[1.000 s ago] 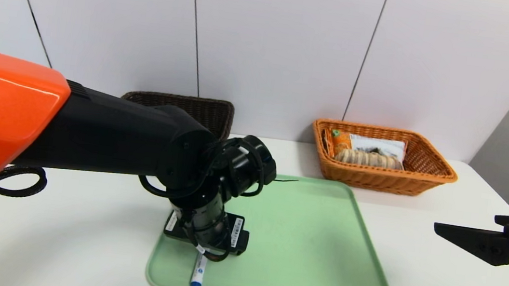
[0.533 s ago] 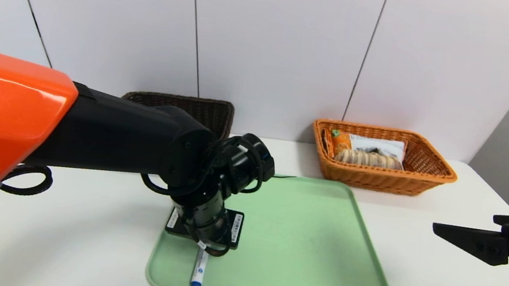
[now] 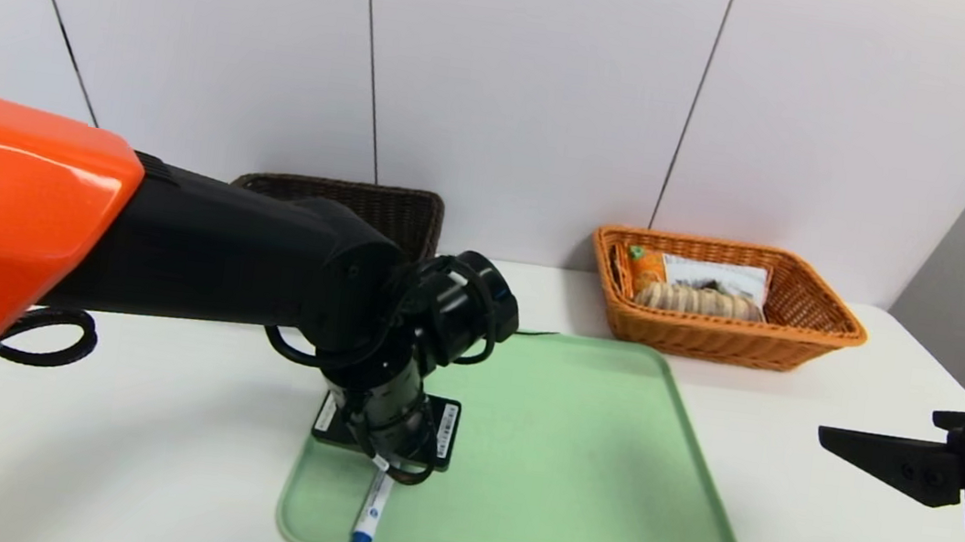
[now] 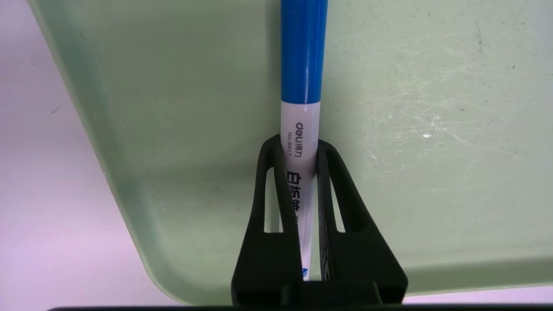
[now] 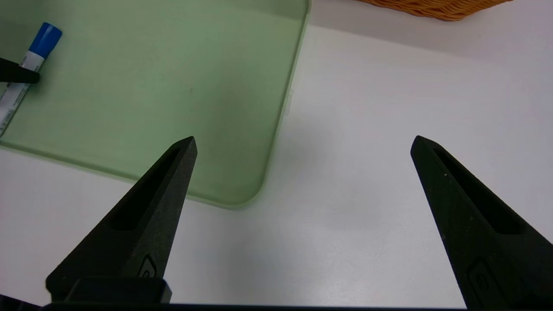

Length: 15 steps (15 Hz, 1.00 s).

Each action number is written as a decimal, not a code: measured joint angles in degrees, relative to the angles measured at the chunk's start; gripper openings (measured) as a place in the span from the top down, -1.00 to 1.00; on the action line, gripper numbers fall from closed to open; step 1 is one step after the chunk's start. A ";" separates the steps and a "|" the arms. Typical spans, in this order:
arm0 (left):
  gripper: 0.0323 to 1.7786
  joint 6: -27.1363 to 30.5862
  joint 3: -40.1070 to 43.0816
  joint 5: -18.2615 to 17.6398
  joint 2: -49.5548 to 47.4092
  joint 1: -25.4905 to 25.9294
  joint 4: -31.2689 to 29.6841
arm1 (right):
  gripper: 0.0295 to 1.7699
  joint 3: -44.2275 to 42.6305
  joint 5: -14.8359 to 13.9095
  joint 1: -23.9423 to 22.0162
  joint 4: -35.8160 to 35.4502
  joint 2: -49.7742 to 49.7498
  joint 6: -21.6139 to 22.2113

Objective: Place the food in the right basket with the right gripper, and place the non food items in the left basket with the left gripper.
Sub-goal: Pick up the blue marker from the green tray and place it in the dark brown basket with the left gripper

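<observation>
My left gripper (image 4: 299, 144) is shut on the white barrel of the marker (image 4: 301, 86), whose blue cap sticks out past the fingertips. In the head view the marker (image 3: 366, 511) sits low over the green tray's near left corner, under my left wrist. The orange-tan right basket (image 3: 815, 335) at the back right holds the orange snack bag (image 3: 707, 276) and the striped bread roll (image 3: 700, 300). The dark brown left basket (image 3: 345, 194) stands at the back, partly behind my left arm. The cube and the peeler are out of view. My right gripper (image 5: 302, 140) hovers open and empty over the table, right of the tray.
The green tray (image 3: 587, 468) fills the middle of the white table, with nothing else on it in view. A black cable loop (image 3: 41, 341) hangs from my left arm at the left. White wall panels rise right behind the baskets.
My left wrist has shifted slightly to the left and back. The marker's blue-capped end has swung a little to the left with it. The right arm has barely moved.
</observation>
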 joint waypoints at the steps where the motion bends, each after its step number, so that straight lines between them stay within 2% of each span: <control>1: 0.85 0.00 -0.61 -0.17 -0.88 -0.01 0.09 | -0.93 0.07 0.00 0.00 0.05 0.00 0.05; 3: 0.85 -0.04 -2.89 -1.29 -3.44 0.00 0.06 | -0.93 0.16 -0.02 -0.05 0.05 -0.06 0.02; 8: 0.85 -0.67 -15.43 -1.85 -9.98 2.97 -0.11 | -0.93 0.71 -0.02 -0.16 -0.02 -0.17 0.02; 10: 0.85 -2.35 -21.50 -2.02 -11.00 6.94 -1.07 | -0.93 0.77 0.00 -0.16 -0.02 -0.26 0.05; 12: 0.85 -4.33 -23.38 -2.65 -11.13 11.98 -4.79 | -0.93 0.82 0.00 -0.16 -0.05 -0.37 0.05; 15: 0.85 -12.17 -23.82 -5.35 -9.76 20.09 -9.92 | -0.93 1.16 -0.02 -0.16 0.05 -0.69 0.13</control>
